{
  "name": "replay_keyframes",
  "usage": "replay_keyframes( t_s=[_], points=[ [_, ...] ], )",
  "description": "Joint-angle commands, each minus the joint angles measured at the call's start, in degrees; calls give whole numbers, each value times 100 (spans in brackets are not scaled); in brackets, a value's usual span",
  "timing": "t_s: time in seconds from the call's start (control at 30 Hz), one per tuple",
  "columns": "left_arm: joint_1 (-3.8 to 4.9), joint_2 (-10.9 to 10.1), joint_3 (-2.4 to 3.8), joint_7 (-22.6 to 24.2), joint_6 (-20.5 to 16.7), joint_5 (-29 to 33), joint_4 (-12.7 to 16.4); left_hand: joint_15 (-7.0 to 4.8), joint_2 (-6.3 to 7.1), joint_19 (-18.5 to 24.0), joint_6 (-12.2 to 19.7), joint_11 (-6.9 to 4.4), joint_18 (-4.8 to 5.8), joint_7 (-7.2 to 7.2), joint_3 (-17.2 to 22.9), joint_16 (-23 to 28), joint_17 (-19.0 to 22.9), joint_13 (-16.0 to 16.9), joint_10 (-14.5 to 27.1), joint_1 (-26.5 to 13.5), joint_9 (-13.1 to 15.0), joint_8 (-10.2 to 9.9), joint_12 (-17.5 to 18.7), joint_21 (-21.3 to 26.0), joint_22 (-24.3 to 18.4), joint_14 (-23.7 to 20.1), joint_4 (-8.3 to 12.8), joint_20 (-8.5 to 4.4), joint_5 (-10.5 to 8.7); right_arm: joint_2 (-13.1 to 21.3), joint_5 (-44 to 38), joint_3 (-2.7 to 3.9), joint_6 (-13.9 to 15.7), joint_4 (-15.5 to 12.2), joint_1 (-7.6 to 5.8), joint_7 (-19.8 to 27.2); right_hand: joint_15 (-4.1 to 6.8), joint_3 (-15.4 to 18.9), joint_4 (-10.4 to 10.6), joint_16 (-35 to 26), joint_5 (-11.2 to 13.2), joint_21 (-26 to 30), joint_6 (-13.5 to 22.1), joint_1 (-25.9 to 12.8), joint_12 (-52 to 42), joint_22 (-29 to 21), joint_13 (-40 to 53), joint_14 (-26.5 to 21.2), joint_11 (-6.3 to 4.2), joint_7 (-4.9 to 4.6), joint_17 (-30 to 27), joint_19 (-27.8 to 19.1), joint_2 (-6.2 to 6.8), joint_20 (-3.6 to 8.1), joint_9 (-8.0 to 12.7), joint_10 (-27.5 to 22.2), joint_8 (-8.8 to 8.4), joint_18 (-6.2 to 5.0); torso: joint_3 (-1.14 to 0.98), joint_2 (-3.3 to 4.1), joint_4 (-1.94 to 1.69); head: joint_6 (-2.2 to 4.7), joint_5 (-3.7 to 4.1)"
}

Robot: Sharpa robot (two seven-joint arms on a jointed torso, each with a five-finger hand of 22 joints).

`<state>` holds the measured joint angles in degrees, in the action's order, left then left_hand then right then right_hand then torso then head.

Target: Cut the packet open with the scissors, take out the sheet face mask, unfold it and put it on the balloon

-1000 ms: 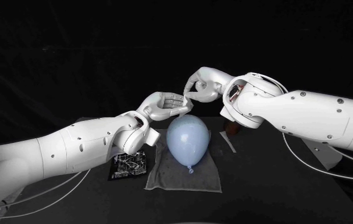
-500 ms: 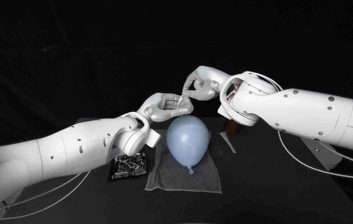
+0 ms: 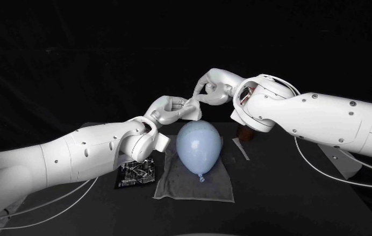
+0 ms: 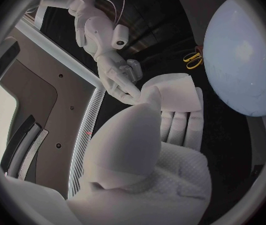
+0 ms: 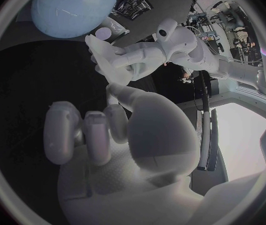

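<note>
Your left hand [image 3: 172, 109] is raised over the far end of the balloon [image 3: 198, 147], its fingers curled in and its thumb pressed against a small pale folded piece [image 4: 172, 91], which looks like the sheet mask. In the left wrist view that piece is a smooth, matt white slab lying across the fingertips. Its long side runs across the fingers. Your right hand [image 3: 209, 90] comes in from the other side and a little higher, most of its fingers curled into the palm, with one fingertip [image 4: 130, 92] reaching the edge of the folded piece. It has hold of that edge. Below the hands, the balloon is pale blue, glossy and egg-shaped. It lies flat with its long axis running straight away from you, the knotted neck towards you and the rounded end under the hands. It rests on a dark grey cloth [image 3: 194, 190] spread on the black bench [image 3: 294, 204]. The dark, shiny packet [image 3: 136, 173] lies flat just beside the cloth, partly under your left arm. The yellow-handled scissors [image 4: 193, 60] stand in a brown cup near the balloon.
</note>
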<state>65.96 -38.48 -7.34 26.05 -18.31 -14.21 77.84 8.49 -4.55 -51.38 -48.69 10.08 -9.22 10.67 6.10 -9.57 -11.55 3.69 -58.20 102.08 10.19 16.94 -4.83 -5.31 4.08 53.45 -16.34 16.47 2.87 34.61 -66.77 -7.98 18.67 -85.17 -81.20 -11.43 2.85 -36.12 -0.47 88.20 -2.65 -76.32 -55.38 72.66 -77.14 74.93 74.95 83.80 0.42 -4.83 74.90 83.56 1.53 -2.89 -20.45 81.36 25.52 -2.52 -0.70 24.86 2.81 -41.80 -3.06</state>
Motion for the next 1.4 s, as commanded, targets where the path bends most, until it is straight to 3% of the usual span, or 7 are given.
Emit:
replay_keyframes(
  t_s=[0.03, 0.53, 0.6, 0.7, 0.9, 1.13, 1.4],
  points=[
    [4, 14, 9, 111, -12, 491, -11, -41, -73, -130, -130, -48, -122, -31, 177, -38, -9, -10, -157, -31, 25, 71, -17, -38, -4, 138, -23, 1, -10, 5, 2, 5, -80, -6, -6, 1, 40, -35, -10, 37, -13, -19, -37, 24, 18, 1124, 464, 554, 8, -9, 1258, 183, -33, 8, -670, -21, 66, -34, -2, -3, 0, -9, -8],
    [5, 14, 7, -26, 845, 538, -33, -119, 212, -260, -459, -244, -120, -186, 871, 139, 56, -6, -670, -397, 176, 316, 97, 129, -34, 260, 4, 5, -9, -96, 264, 4, -72, 234, -8, 40, -1, -126, 43, -33, -11, 199, 253, -49, 361, 1061, 197, 523, 69, -91, 1144, 110, -60, -13, -669, -242, -31, -74, 6, -5, -3, 1, -13],
    [5, 12, 7, -36, 887, 535, -33, -131, 229, -264, -475, -277, -119, -197, 923, 151, 60, -8, -700, -422, 192, 338, 105, 137, -34, 266, 5, 5, -9, -110, 401, 2, -93, 278, -8, 76, -76, -22, 145, -104, -5, 429, 540, -201, 781, 995, -120, 488, 166, -205, 1032, 27, 44, -56, -614, -550, -201, -113, 6, -5, -4, -1, -16],
    [5, 6, 7, -52, 920, 538, -32, -143, 252, -263, -486, -301, -116, -214, 987, 170, 65, -9, -729, -451, 209, 360, 111, 146, -35, 265, 8, 7, -9, -136, 648, -4, -179, 352, -9, 119, -295, 471, 503, -280, -8, 929, 1002, -652, 1641, 846, -770, 375, 414, -477, 762, -167, 468, -210, -407, -1278, -617, -180, 3, -3, -4, -11, -35],
    [5, -14, 7, -71, 926, 599, -27, -132, 322, -181, -481, -297, -92, -236, 1145, 235, 84, -13, -767, -537, 246, 397, 125, 173, -44, 229, 13, 17, -9, -98, 1258, -22, -304, 402, -8, 233, -353, 965, 899, -282, -13, 1022, 1117, -866, 1686, 816, -873, 351, 464, -514, 748, -196, 664, -306, -271, -1397, -834, -209, -1, -2, -9, -10, -37],
    [5, -42, 6, -87, 889, 692, -35, -125, 347, -155, -472, -287, -86, -240, 1220, 261, 91, -13, -774, -576, 260, 409, 127, 171, -43, 217, 16, 18, -8, 176, 1988, -41, -46, 219, -4, 555, -347, 1345, 1355, -258, -23, 996, 966, -817, 1524, 826, -858, 354, 452, -491, 768, -168, 570, -345, -203, -1343, -878, -219, 1, -4, 3, -19, -42],
    [5, -77, 6, -100, 868, 761, -36, -115, 368, -147, -455, -264, -87, -258, 1307, 277, 94, -14, -772, -608, 271, 414, 129, 165, -40, 223, 24, 17, -8, 572, 2725, -58, 405, 9, 45, 994, -317, 1427, 1464, -216, -59, 877, 795, -378, 1321, 868, -803, 384, 418, -460, 824, -102, 294, -323, -143, -1207, -890, -198, -2, -1, -2, -8, -41]
  ],
)
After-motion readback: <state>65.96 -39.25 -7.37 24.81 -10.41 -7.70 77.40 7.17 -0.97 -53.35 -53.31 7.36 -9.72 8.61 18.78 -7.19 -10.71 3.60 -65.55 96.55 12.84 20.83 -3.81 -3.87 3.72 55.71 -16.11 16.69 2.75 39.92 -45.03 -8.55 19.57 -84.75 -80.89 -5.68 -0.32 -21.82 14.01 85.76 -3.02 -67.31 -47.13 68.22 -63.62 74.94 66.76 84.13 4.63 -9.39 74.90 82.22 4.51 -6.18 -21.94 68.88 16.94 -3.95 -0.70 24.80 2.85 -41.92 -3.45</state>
